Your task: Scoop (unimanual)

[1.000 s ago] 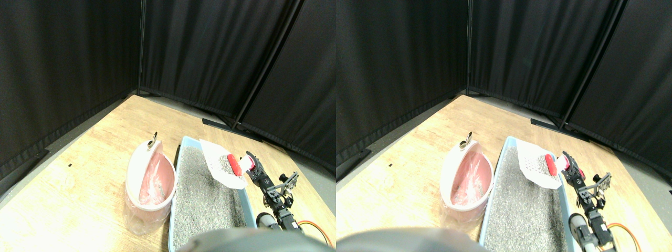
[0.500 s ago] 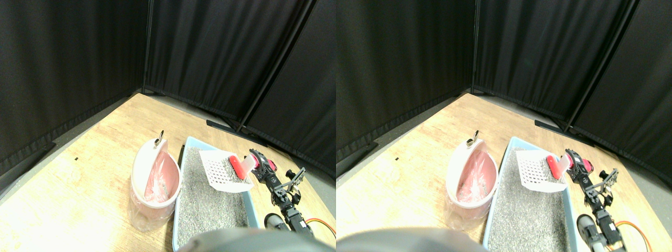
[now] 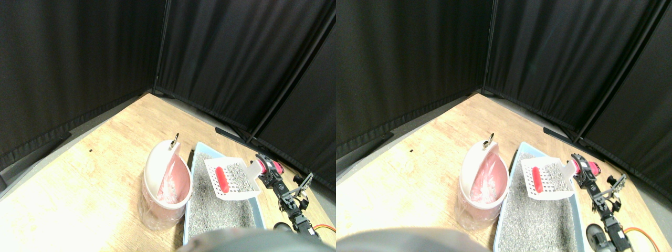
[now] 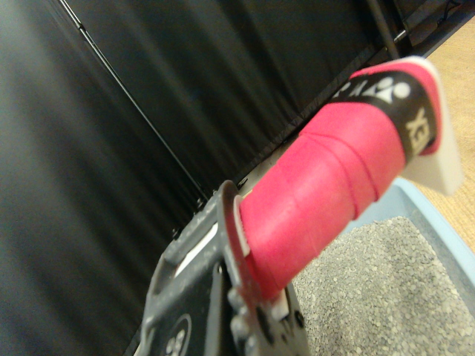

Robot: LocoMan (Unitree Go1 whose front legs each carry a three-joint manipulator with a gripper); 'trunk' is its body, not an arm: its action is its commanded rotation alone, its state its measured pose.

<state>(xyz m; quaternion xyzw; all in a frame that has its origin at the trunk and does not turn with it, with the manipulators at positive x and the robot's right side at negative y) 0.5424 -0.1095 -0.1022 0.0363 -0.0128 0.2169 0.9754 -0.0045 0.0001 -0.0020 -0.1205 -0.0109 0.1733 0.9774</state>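
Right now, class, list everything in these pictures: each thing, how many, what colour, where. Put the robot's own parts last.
Litter tray: one, light blue, on the table, filled with grey litter.
Scoop: one, white, slotted, red-wrapped handle, raised above the tray.
Red cylinder: one, lying in the scoop.
Bin: one, pink and white, clear liner, left of the tray.
Table: wooden.
Curtains: black, behind.
Right gripper: black, on the scoop's handle.

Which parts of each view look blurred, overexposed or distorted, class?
Stereo pair view: the wooden table is washed out by glare at lower left, the curtain poles lean from the wide-angle lens, and the scoop and pink bin are fairly sharp. Wrist view: the close red wrapped handle is soft, the litter sharper.
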